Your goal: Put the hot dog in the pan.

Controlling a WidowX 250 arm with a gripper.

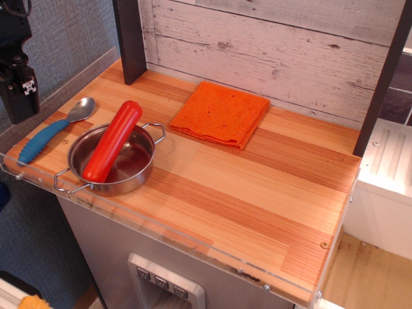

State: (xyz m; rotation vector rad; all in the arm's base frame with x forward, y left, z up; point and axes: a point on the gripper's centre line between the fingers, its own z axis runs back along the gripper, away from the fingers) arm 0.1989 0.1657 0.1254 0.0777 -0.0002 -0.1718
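Note:
The hot dog [112,140], a glossy red-orange cylinder, lies slanted inside the pan [138,172]. Its lower end rests on the pan's bottom and its upper end leans out over the far rim. The pan is a small shiny steel pot with two wire loop handles near the front left of the wooden counter. My gripper [18,84] is a black block at the far left edge of the view, raised and well apart from the pan. Its fingers do not show clearly, so I cannot tell if it is open or shut.
A blue-handled metal spoon [50,132] lies left of the pan. A folded orange cloth [220,114] lies at the back middle. A dark post [131,40] stands at the back left, a white plank wall behind. A clear strip edges the counter's front [193,248].

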